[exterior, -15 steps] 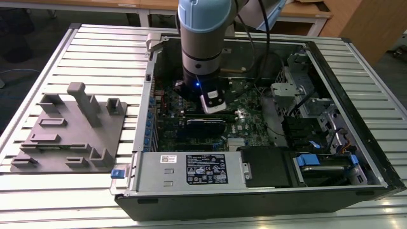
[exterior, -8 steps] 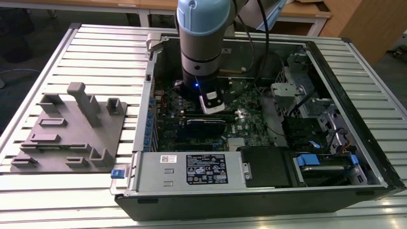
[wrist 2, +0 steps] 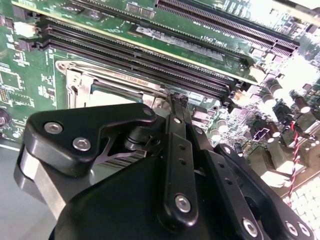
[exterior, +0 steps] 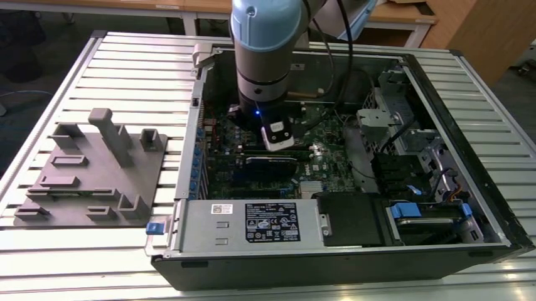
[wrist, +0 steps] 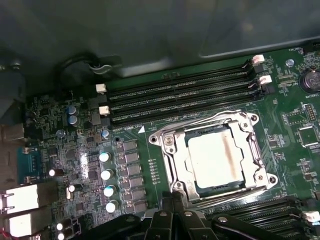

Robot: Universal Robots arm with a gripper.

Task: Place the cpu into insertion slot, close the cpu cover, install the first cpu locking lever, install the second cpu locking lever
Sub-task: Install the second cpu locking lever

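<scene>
Cpu [wrist: 216,156] seated in socket, under closed cpu cover [wrist: 172,165], on motherboard [wrist: 135,165].

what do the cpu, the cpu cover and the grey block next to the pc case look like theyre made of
The cpu has a pale, matte silvery top, likely a metal plate, with a dark smudge across it. The cpu cover looks like thin stamped bare metal: shiny, with bright glints along its edges. The grey block looks like matte plastic, possibly printed, uniform grey with no shine. The tool looks like black metal or hard plastic.
</scene>
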